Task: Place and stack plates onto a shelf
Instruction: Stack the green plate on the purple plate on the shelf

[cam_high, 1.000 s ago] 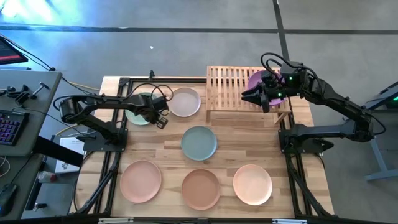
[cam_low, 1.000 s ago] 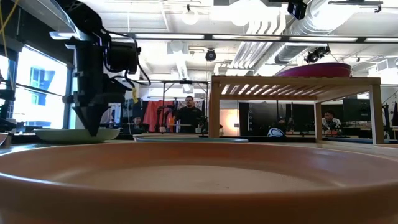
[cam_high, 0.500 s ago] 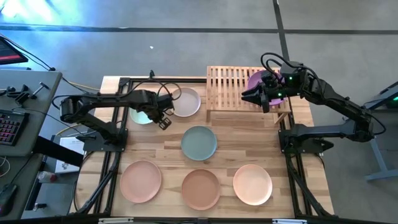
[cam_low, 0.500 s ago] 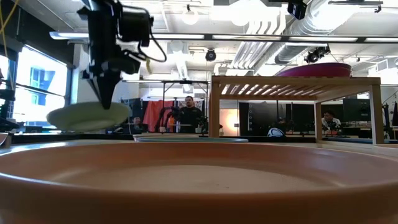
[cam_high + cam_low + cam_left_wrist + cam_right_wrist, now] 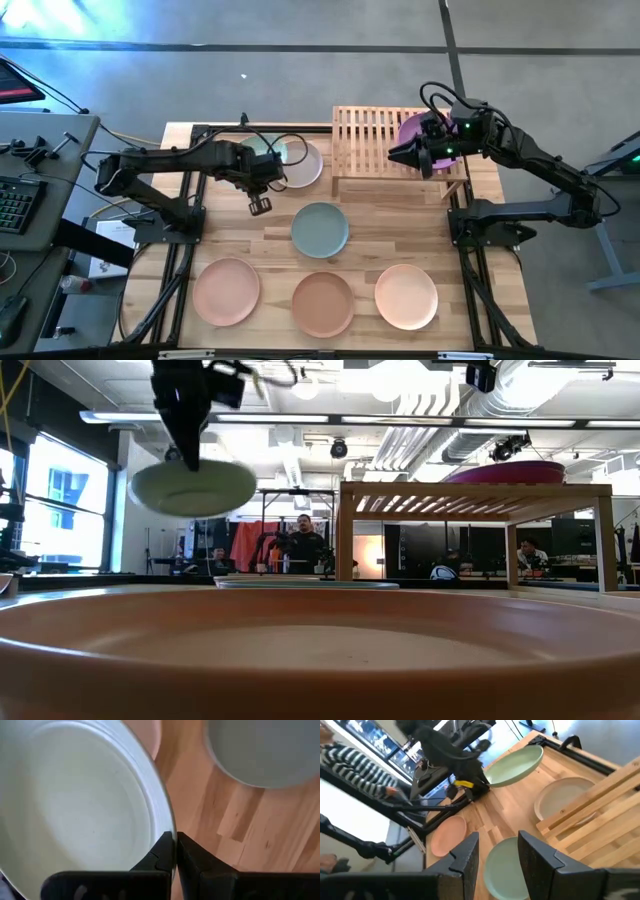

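I am holding the mint green plate (image 5: 194, 488) by its rim with my left pincer (image 5: 174, 851), whose two dark fingers are pressing together on the thin edge; the plate is hanging clear of the worktop (image 5: 375, 244), tilted rather than level. The relation that matters next, as I judge it, is that the shelf (image 5: 372, 143) is lying off to the plate's right side, with the pale cream plate (image 5: 304, 165) sitting on the worktop between them, so the carry is running sideways along the far edge and then upward onto the slats. The left arm is clearly the nearer one to this plate. My right pincer (image 5: 496, 851) is waiting with its fingers apart over the right end of the shelf, just beside the purple plate (image 5: 413, 130) that is already resting on the slats there, so the left half of the shelf is the free landing place. A round plate has no long axis; only its tilt needs levelling. The plates are looking matte and smooth, shallow, with a low raised rim. The shelf is light wood with parallel slats on thin legs, and the worktop is pale planks. Nearer than the shelf, the grey-teal plate (image 5: 320, 229) is lying flat, with three warm-toned plates in a row nearer still.
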Tool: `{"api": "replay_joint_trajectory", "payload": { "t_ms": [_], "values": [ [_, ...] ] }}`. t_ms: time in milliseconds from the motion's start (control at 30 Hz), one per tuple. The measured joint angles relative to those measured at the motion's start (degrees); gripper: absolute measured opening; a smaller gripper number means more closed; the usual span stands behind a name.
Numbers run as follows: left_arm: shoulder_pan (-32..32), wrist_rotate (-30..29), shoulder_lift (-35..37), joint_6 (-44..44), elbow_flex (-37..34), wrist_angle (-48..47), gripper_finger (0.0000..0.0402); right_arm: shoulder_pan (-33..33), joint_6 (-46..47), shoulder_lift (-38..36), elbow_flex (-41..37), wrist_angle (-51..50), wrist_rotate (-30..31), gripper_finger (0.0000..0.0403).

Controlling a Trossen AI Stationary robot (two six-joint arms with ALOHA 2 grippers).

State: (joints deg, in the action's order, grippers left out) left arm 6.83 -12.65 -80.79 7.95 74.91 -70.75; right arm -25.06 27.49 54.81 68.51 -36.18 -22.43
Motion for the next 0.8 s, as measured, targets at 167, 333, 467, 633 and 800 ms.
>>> {"api": "replay_joint_trajectory", "payload": {
  "t_ms": [167,333,467,633,800],
  "values": [
    [-2.77,-2.68,0.0,-12.18,5.61,-0.39,0.0,0.0,6.15,0.24,0.0,1.18,0.21,0.0118],
    [-5.03,-3.21,0.0,-19.77,10.22,-0.21,0.0,1.08,7.67,1.22,0.0,5.77,0.34,0.0118],
    [-6.85,-3.25,0.0,-24.03,12.92,-0.19,0.0,2.57,9.59,2.32,0.0,12.68,-0.03,0.0118],
    [-9.14,-3.22,0.0,-27.12,14.32,-0.15,0.0,4.03,9.75,3.92,0.0,19.75,-0.02,0.0118],
    [-12.37,-2.6,0.0,-29.72,14.32,-0.9,0.0,5.68,7.99,5.37,0.0,26.24,3.28,0.0118]
  ]
}}
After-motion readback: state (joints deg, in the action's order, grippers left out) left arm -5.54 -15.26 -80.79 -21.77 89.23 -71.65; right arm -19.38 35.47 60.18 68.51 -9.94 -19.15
